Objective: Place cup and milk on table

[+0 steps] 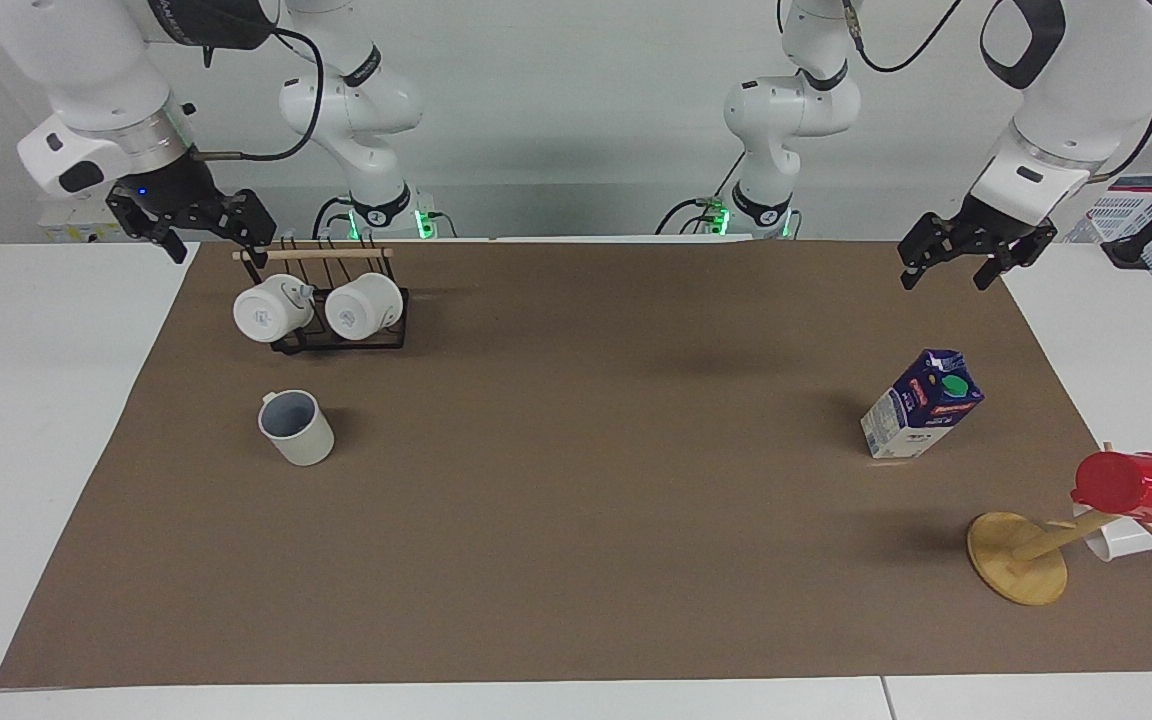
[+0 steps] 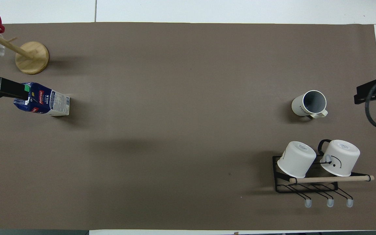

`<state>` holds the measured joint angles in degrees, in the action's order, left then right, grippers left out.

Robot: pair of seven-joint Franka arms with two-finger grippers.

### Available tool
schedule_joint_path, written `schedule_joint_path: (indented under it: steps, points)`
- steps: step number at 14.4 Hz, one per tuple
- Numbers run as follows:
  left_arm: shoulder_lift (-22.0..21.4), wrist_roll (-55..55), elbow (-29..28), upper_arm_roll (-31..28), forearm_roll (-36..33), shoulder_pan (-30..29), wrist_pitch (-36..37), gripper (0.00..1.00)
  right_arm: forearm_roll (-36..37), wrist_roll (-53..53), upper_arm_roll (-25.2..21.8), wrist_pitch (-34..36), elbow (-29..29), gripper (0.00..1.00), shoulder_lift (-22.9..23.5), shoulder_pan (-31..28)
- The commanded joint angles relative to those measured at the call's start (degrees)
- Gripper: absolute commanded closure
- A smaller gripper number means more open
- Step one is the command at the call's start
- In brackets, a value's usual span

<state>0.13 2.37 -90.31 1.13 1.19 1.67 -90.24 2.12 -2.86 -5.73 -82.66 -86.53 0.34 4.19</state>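
cup [image 1: 297, 427] stands upright on the brown mat of the table [image 1: 576, 600], near the right arm's end; right gripper [image 1: 198, 218] hangs open and empty above the table. milk [image 1: 922, 404] stands toward the left arm's end, below the open, empty left gripper [image 1: 976, 255].

A robotics lab rather than a home: two white jointed robot arms [image 1: 356, 110] are bolted at the edge of a wide white table [image 1: 46, 420] against a bare pale wall. A large brown rectangular mat [image 1: 576, 540] covers the table as a staged work surface, and loose black cables [image 1: 301, 90] trail from the arms.
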Motion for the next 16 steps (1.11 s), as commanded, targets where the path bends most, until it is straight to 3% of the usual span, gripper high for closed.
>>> schedule_joint_path:
  steps: [1,9,14,16]
  points:
    - [-1.36,0.97,-1.19,0.02,-0.49,-1.31,0.07,0.00,0.08,1.10,0.28,-0.48,-0.83,0.00,-0.69,-0.50]
    - [-1.36,0.88,-1.36,0.02,-0.49,-1.93,-0.81,0.00,0.08,0.75,0.28,-1.00,-0.83,0.00,-0.61,-0.24]
    - [-2.15,0.97,-4.43,0.02,-0.40,-2.37,-4.93,0.00,0.08,2.24,0.28,-8.02,-3.82,0.00,-1.40,0.03]
    - [-1.89,0.97,-6.10,-0.07,-0.40,-2.37,-7.74,0.00,-0.01,6.36,0.10,-13.20,-9.58,0.00,-3.23,-0.85]
